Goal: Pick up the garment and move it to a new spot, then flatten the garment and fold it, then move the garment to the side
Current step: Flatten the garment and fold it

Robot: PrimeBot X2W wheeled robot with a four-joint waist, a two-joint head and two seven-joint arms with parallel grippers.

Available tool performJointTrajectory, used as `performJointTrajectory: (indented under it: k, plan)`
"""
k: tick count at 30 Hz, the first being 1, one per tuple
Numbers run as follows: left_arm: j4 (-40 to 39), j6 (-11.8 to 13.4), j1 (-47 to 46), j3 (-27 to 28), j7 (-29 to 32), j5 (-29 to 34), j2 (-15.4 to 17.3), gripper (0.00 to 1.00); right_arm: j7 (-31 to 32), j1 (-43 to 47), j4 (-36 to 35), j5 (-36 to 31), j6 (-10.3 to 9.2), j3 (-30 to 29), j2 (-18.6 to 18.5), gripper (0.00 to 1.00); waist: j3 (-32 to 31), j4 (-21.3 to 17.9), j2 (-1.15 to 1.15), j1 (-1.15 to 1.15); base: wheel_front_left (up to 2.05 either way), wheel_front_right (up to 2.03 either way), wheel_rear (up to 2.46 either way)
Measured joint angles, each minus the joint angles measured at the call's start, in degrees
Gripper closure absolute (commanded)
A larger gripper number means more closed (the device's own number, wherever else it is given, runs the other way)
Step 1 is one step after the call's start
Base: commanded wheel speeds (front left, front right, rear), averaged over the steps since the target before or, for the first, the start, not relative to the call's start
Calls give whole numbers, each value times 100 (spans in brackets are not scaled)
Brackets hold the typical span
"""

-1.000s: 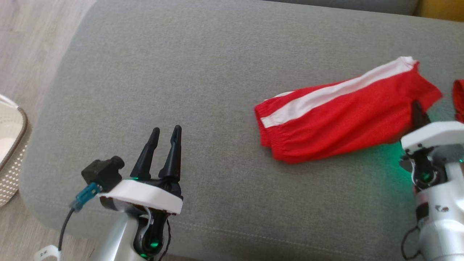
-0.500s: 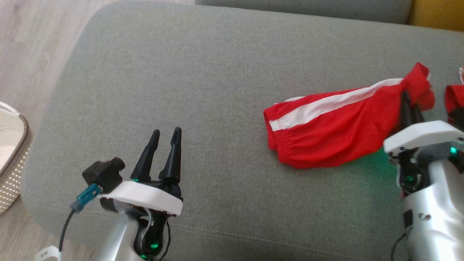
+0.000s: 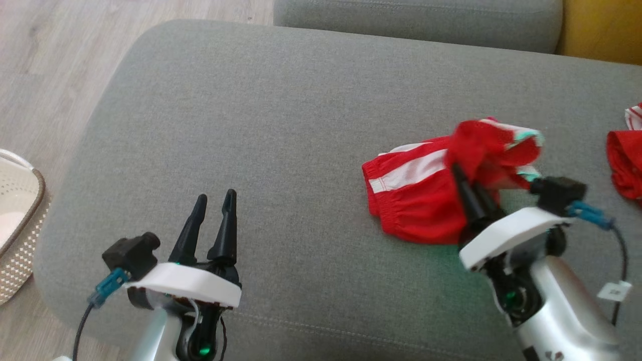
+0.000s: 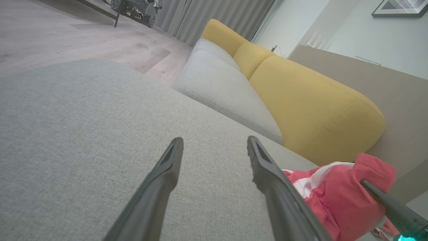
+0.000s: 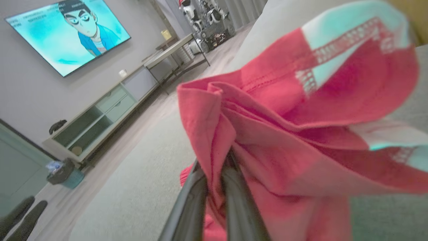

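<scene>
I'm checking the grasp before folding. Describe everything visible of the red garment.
The red garment looks like thin, soft shorts with a white side stripe and a gathered waistband. Its waistband end lies on the gray cushion. Its other end is bunched and lifted, pinched in the shut right gripper.

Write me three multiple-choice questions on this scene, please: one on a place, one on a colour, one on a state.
1. Where is the basket?
A. on the grey cushion
B. on the floor, at the robot's left
C. on the yellow sofa

2. What colour is the stripe on the red shorts?
A. black
B. white
C. green

3. How is the right gripper?
A. shut on the shorts
B. open and empty
C. shut on the basket

Answers:
1 B: it stands on the floorboards at the left edge of the head view.
2 B: the band along the side is white.
3 A: its fingers pinch a fold of the red cloth.
</scene>
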Motion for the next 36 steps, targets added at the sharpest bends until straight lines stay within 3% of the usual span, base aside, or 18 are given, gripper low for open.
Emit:
performJointTrajectory:
  k: [1, 9, 14, 24, 31, 32, 33, 36]
  plan:
    - [0, 0, -1, -1, 0, 1, 0, 0, 14, 7, -29, 66, 0, 307, -100, 100, 15, -1, 0, 0, 0, 0, 0]
    - [-3, 0, -3, -44, 0, 31, 0, 0, -193, -469, 282, -115, 0, 1009, -385, 100, 139, 33, 0, 0, 0, 0, 0]
    - [-1, 0, -17, -104, 0, 31, -1, 0, -192, -975, 550, -543, 0, 1893, -563, 100, 231, 114, 0, 0, 0, 0, 0]
    - [10, 0, -30, -136, 0, -33, -1, 0, 77, -1465, 1172, -749, 0, 3477, -927, 100, 341, 314, 0, 0, 0, 0, 0]
    - [10, 0, -30, -142, 0, -69, 0, 0, 33, -1757, 1514, -610, 0, 3964, -1035, 97, 402, 372, 0, 0, 0, 0, 0]
    - [10, 0, -30, -142, 0, -69, -1, 0, 31, -1767, 1543, -556, 0, 4023, -1038, 74, 405, 368, 0, 0, 0, 0, 0]
    - [12, 0, -30, -140, 0, -69, -1, 0, 10, -1768, 1564, -510, 0, 4083, -1038, 0, 403, 360, 0, 0, 0, 0, 0]
    - [40, 0, -30, -137, 0, -69, -1, 0, -55, -1774, 1612, -387, 1, 4232, -1037, 0, 398, 321, 0, 0, 0, 0, 0]
